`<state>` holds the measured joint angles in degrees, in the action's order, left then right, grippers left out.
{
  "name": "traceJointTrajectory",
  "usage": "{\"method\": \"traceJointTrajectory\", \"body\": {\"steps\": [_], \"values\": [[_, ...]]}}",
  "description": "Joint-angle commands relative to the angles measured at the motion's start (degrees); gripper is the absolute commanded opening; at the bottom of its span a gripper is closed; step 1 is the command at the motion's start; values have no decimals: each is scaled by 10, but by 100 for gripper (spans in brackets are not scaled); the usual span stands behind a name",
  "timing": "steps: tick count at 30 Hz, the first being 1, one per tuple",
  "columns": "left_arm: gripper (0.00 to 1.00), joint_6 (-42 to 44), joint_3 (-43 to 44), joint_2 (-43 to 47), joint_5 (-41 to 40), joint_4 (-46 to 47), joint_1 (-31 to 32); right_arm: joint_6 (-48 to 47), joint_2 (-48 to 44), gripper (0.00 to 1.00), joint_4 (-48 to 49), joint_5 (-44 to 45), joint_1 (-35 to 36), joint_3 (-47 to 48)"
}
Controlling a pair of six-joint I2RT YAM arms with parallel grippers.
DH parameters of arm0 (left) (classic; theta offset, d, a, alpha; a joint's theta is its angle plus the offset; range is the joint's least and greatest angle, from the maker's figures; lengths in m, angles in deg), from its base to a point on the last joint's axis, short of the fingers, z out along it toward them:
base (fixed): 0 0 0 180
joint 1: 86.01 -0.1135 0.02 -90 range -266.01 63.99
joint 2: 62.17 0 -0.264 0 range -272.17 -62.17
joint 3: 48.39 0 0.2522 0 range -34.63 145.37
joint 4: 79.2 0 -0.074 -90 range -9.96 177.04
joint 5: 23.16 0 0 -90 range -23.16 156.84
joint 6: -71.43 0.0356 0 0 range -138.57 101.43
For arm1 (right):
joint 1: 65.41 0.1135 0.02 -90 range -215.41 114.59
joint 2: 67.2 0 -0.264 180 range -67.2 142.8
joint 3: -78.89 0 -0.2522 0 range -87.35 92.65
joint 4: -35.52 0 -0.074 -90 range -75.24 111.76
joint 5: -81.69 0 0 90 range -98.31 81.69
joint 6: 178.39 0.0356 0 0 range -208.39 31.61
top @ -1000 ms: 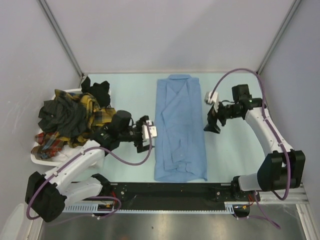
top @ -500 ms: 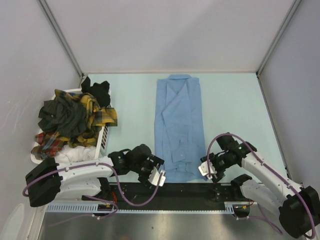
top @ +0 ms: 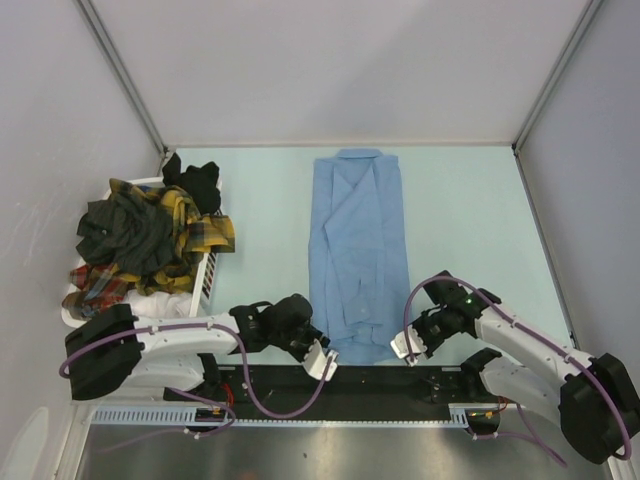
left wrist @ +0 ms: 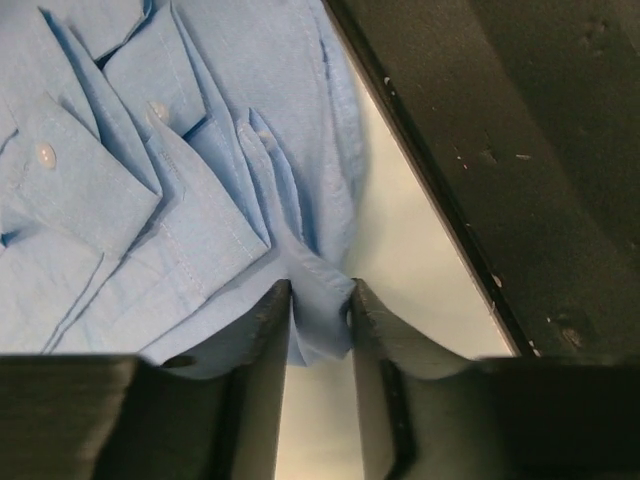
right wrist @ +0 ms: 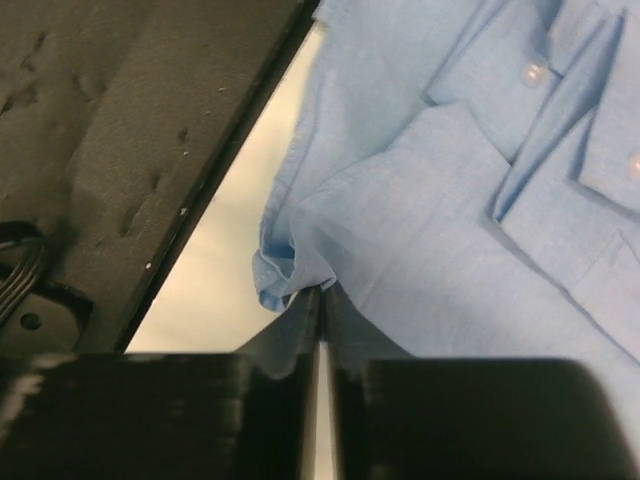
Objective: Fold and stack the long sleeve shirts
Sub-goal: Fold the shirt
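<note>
The left fingers [left wrist: 318,297] are narrowed onto a bunched fold at the 7 o'clock hem corner of the light blue shirt [top: 357,250]. The right fingers [right wrist: 321,300], almost together, pinch its 5 o'clock corner. It lies flat on the table [top: 465,200], collar toward 12 o'clock. The plaid and dark shirts [top: 150,240] are heaped in a basket [top: 204,280] at 9 o'clock.

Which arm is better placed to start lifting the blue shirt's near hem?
Right. The right claw is pinched shut on the light blue shirt's near corner; the left claw straddles the hem with fingers apart, its grip less sure.
</note>
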<state>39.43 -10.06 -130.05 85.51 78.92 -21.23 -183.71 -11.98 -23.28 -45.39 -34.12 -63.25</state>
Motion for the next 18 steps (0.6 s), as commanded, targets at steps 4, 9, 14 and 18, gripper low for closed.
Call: {"method": "traceJointTrajectory", "body": {"steps": [4,9,14,18], "values": [[6,-10,22,29,32,-23,12,60,-50,0,33,-10,11,9],[0,-39,35,49,33,-28,11,117,-80,0,26,-12,11,27],[0,-52,35,66,31,-30,-3,147,-95,0,25,-16,-2,46],[0,-59,89,62,71,-43,-60,182,-63,0,49,-47,-46,95]]}}
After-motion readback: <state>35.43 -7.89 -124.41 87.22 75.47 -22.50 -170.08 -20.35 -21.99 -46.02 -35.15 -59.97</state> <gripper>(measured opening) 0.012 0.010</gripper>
